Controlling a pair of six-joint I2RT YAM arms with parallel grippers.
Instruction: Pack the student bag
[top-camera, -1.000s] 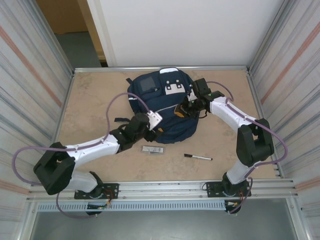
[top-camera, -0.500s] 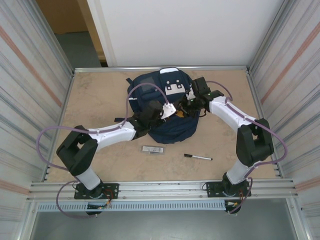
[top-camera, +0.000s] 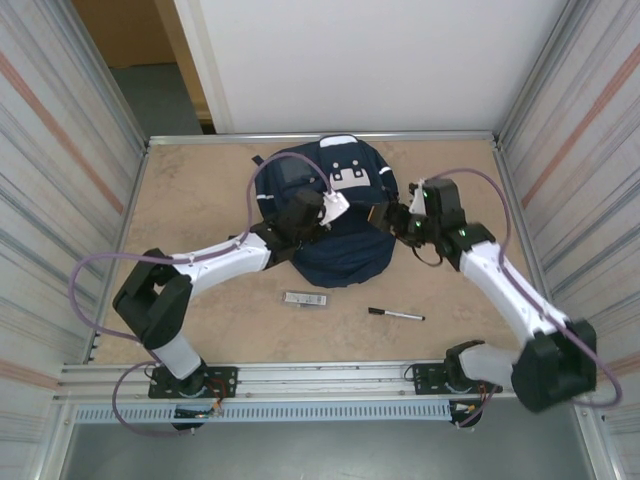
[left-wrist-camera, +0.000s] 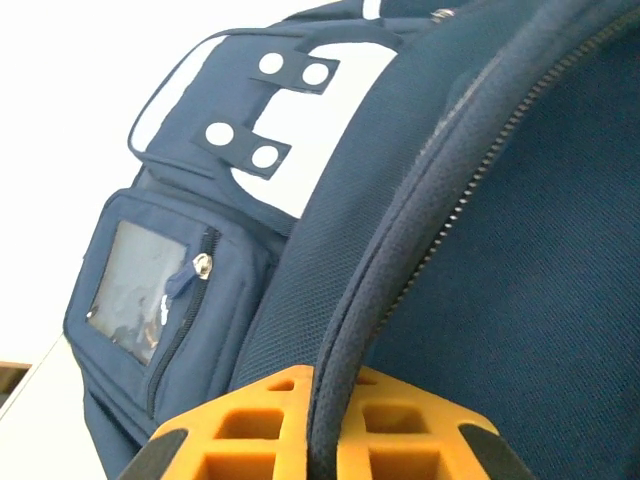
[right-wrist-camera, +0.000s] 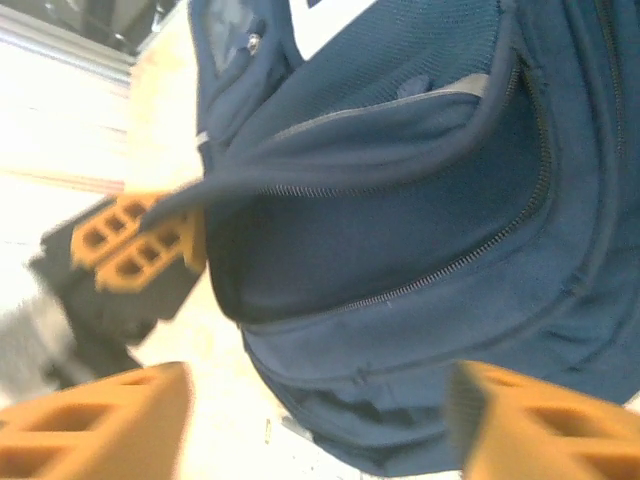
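Left gripper (left-wrist-camera: 325, 425) is clamped tight on the piped zipper rim (left-wrist-camera: 400, 235) of the student bag (top-camera: 345, 262), which sits on the table (top-camera: 190, 210) toward the back wall. The right gripper (right-wrist-camera: 320, 430) hangs wide with nothing in it, facing the open pocket (right-wrist-camera: 380, 230). Fabric looks soft and floppy, so I'd guess it sags; that firmer corded rim seems the best grab spot

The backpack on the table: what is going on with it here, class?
The left tool is shut on the zipped edge of an open pocket of the student bag, holding the flap up. The right tool stands open just beside the bag, gripping nothing. A pen and a small flat grey item lie on the table in front of the bag, not yet packed.
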